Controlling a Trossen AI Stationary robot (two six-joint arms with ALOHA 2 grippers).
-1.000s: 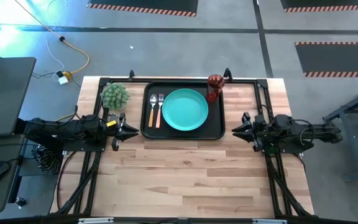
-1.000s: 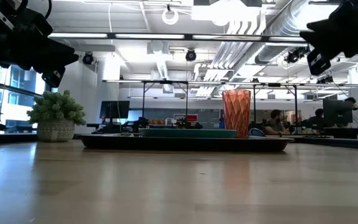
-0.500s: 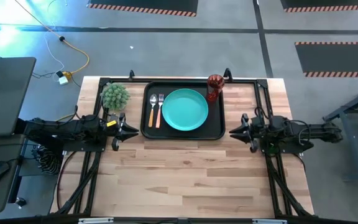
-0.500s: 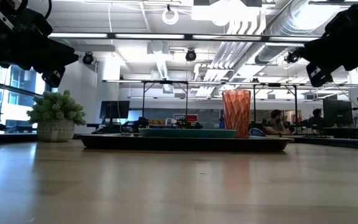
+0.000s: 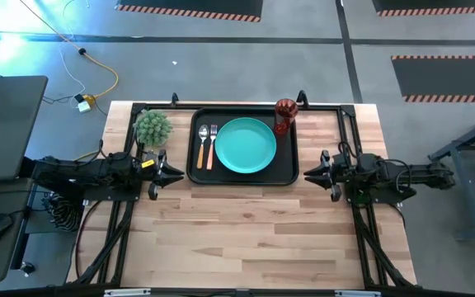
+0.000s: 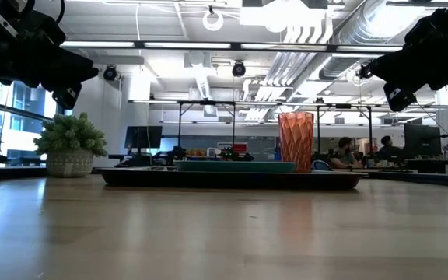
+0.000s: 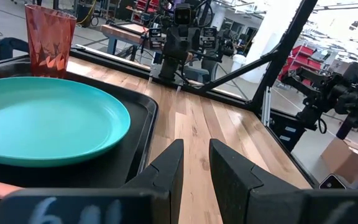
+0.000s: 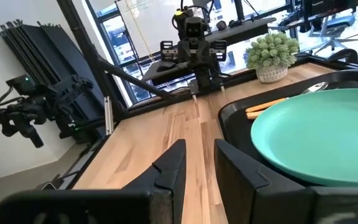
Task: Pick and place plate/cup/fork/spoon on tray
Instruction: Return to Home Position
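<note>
Teal plate (image 5: 245, 145), spoon (image 5: 201, 146), fork (image 5: 212, 145), red cup (image 5: 285, 115) on black tray (image 5: 285, 169)

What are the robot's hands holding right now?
Nothing. The left gripper and the right gripper both hang empty beside the tray, fingers slightly apart. The plate, cup, fork and spoon sit on it.

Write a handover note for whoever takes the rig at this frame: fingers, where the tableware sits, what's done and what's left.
Left gripper: fingers slightly apart, holding nothing, over the table just off the tray's left edge.
Right gripper: fingers slightly apart, holding nothing, off the tray's right edge.
Tray: holds the plate in the middle, with the spoon and fork side by side to its left.
Cup: upright at the tray's far right corner.
Done: all four items appear placed on the tray.
Left: seemingly nothing to place; perhaps just park the arms.
</note>
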